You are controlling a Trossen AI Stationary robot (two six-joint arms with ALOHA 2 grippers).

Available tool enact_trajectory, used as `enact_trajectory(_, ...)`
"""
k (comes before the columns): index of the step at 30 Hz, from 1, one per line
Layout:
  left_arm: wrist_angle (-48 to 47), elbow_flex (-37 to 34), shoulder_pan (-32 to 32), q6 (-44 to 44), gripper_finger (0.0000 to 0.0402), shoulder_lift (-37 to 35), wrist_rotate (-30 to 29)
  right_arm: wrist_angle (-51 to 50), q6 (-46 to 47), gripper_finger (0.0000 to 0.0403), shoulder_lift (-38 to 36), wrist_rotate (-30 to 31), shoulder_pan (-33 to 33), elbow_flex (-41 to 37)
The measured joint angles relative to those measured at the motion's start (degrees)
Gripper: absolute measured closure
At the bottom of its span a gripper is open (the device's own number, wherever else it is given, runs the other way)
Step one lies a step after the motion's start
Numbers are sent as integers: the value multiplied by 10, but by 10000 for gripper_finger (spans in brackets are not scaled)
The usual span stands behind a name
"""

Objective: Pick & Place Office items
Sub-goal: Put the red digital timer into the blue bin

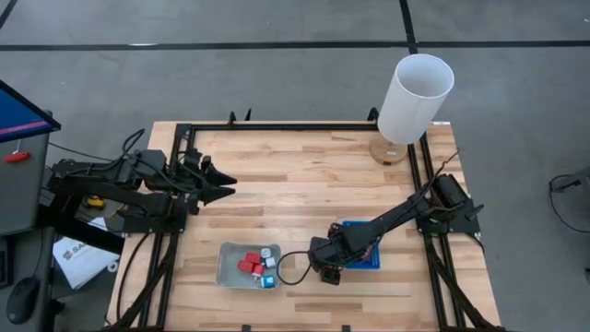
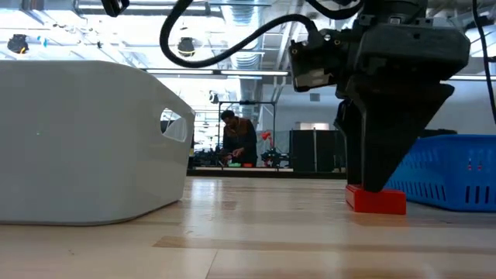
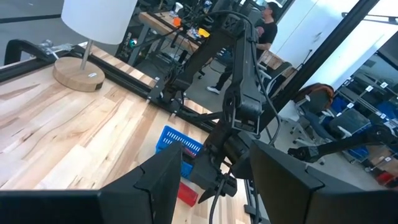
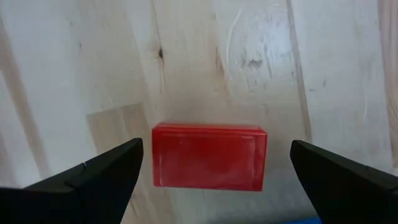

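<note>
A red rectangular block (image 4: pixel 209 155) lies flat on the wood table, just left of the blue tray (image 1: pixel 367 247). My right gripper (image 4: pixel 214 155) points down over it and is open, one finger on either side of the block's short ends with a gap at each. In the low view the right gripper (image 2: pixel 376 182) stands right above the block (image 2: pixel 376 200). The grey tray (image 1: pixel 230 267) holds red blocks (image 1: pixel 249 266) and small white and cyan bits. My left gripper (image 1: pixel 230 184) waits open above the table's left part.
The tall white cylinder (image 1: pixel 415 97) stands on a round wooden base at the table's far right corner. A black frame (image 1: pixel 304 127) runs along the table's edges. Bare wood lies between the two arms. A person (image 2: pixel 236 139) is in the room far behind the table.
</note>
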Motion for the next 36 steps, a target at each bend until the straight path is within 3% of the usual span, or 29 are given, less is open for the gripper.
enact_trajectory(27,5,0,0,0,215,0,-10,17,11,5,0,16,16,-3)
enact_trajectory(36,8,0,0,-1,215,0,-14,16,13,5,33,1,18,9)
